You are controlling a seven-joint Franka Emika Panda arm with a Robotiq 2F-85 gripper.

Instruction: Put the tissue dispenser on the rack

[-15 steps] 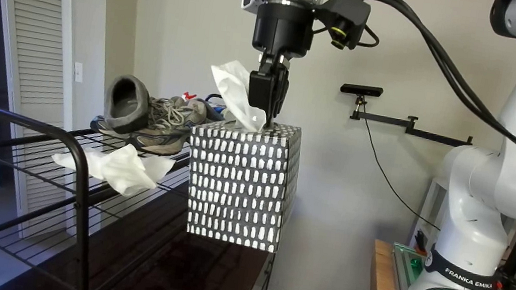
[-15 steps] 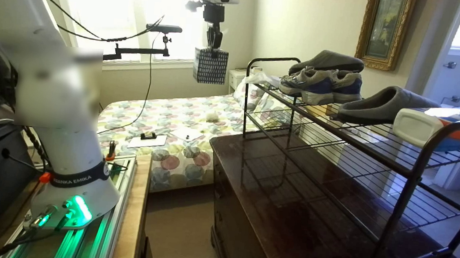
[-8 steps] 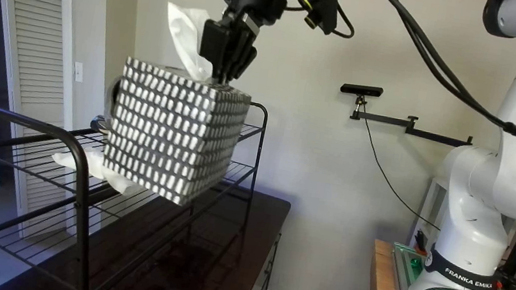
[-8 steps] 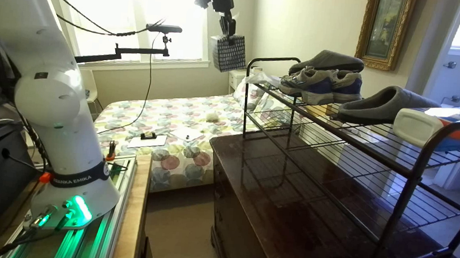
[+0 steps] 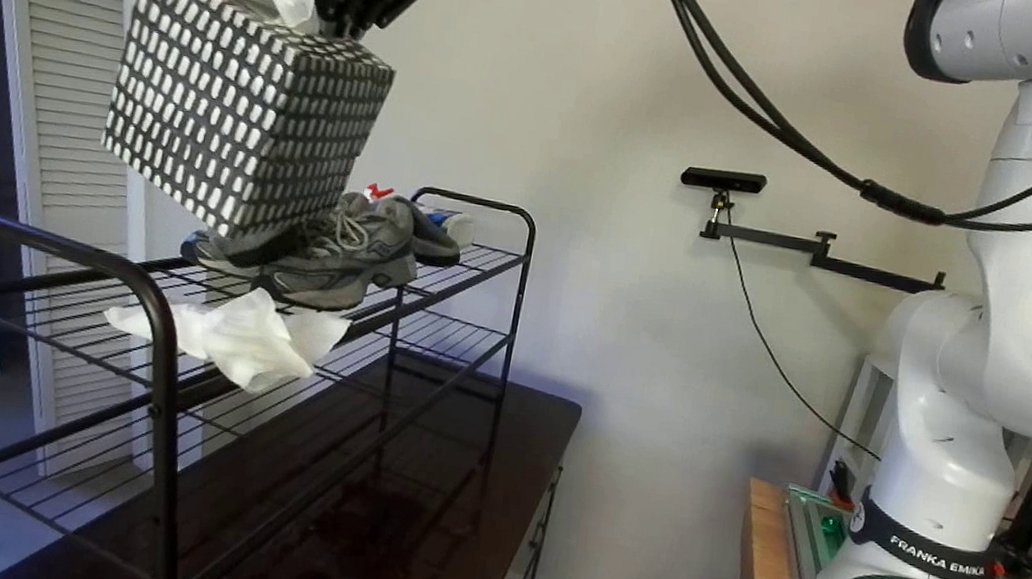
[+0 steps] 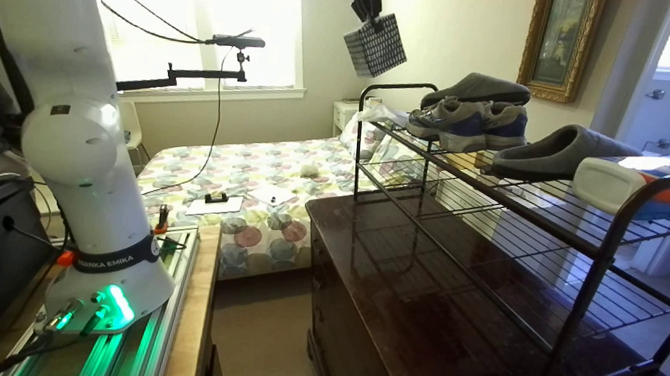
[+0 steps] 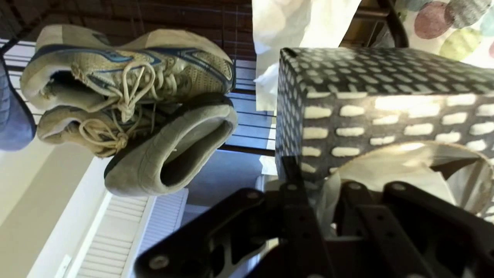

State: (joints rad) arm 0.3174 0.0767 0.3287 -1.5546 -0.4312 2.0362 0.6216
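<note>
The tissue dispenser (image 5: 228, 108), a black-and-white speckled box with white tissue at its top, hangs tilted in the air. It also shows in an exterior view (image 6: 384, 51) and the wrist view (image 7: 351, 112). My gripper (image 5: 343, 25) is shut on the edge of the box's top beside the tissue opening; one finger lies outside the wall in the wrist view (image 7: 314, 181). The black two-tier wire rack (image 5: 49, 238) stands below the box, also in an exterior view (image 6: 490, 190). The box is higher than the rack's end rail and apart from it.
A crumpled white cloth (image 5: 252, 338) lies on the top tier near one end. Grey sneakers (image 6: 454, 122), slippers (image 6: 553, 154) and a white-and-blue container (image 6: 616, 186) fill the tier further along. The rack stands on a dark dresser (image 6: 342, 242).
The gripper has carried the box up and toward the rack, leftward in one exterior view and rightward in the other. The box has gone from upright to tilted.
</note>
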